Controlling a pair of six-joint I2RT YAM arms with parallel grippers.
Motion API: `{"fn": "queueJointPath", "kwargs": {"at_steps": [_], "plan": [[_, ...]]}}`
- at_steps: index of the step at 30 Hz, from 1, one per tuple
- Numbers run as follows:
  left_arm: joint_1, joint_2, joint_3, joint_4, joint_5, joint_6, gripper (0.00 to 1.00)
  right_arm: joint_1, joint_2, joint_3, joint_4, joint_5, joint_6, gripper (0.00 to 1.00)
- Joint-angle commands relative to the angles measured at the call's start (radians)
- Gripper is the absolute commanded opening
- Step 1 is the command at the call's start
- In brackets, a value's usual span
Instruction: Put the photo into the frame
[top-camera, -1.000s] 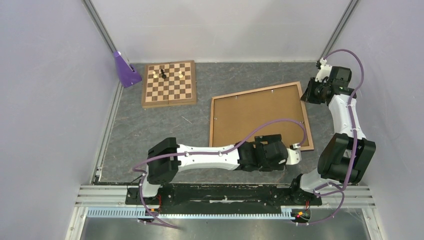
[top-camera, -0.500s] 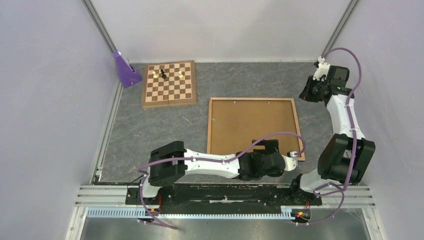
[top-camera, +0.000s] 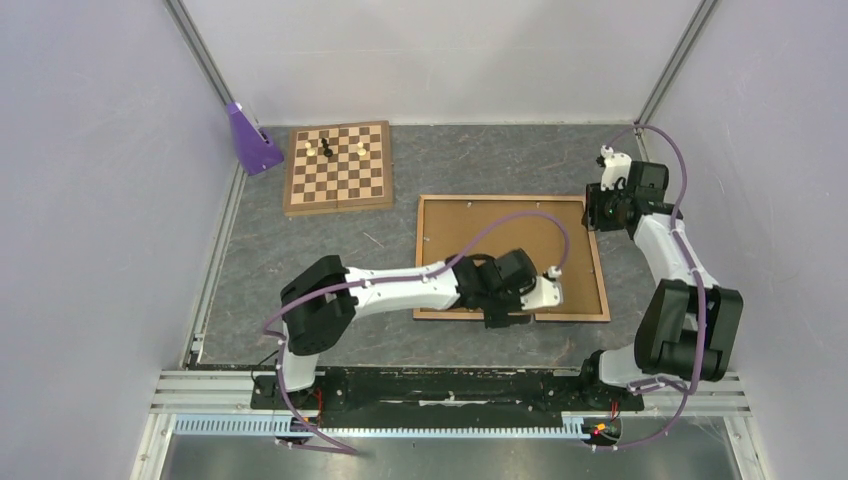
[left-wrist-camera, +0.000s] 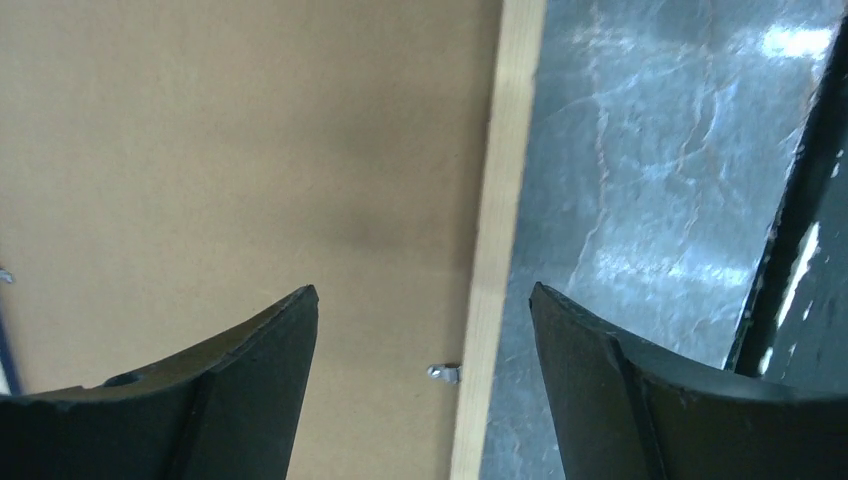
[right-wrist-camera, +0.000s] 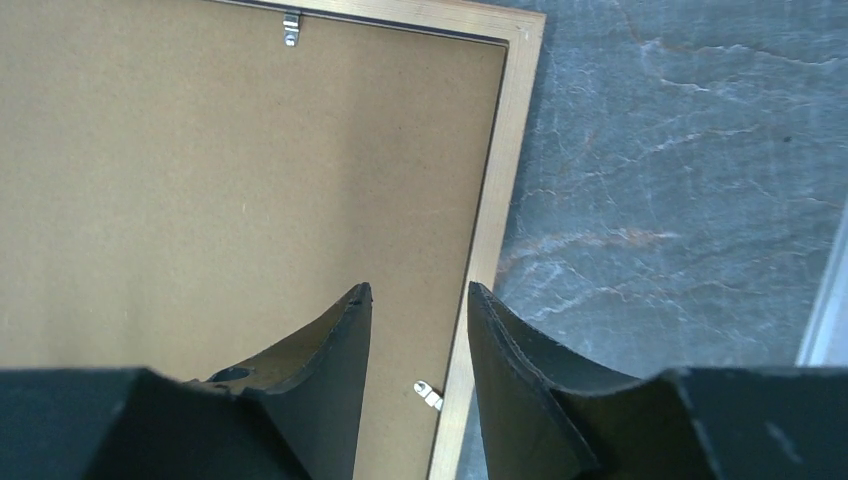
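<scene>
1. Brown backing board (top-camera: 470, 240) fills the frame (top-camera: 500, 198), which lies back-up and flat on the tabletop (top-camera: 300, 260) before both arms. The photo shows in no view, so whether it lies under the board cannot be told.
2. Left tool (left-wrist-camera: 422, 292) hangs over the frame's near rail, jaws wide apart and empty, the light wood strip between them. A small metal clip (left-wrist-camera: 445, 373) sits just inside that rail.
3. Right tool (right-wrist-camera: 418, 288) hovers at the right rail near its far corner, jaws parted only a little, gripping nothing. A second clip (right-wrist-camera: 427, 393) shows just below them.
4. Likely step: working the clips that hold the board. Bring one fingertip down beside a clip and push it sideways along the rail, not pinch it.
5. Press lightly: the thin frame may well slide or pivot on the smooth tabletop, so rest the other tool on a rail to steady it.
6. One clip at a time.
</scene>
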Motion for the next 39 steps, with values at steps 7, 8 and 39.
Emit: {"fn": "queueJointPath", "kwargs": {"at_steps": [7, 8, 39], "plan": [[0.121, 0.006, 0.058, -0.184, 0.331, 0.047, 0.80, -0.053, -0.240, -0.122, 0.073, -0.058, -0.180, 0.43], [0.127, 0.010, 0.053, -0.178, 0.332, 0.045, 0.80, -0.065, -0.259, -0.135, 0.073, -0.070, -0.185, 0.43], [0.085, 0.034, -0.131, -0.013, 0.193, -0.042, 0.57, -0.122, -0.412, -0.225, 0.030, -0.177, -0.215, 0.44]]}}
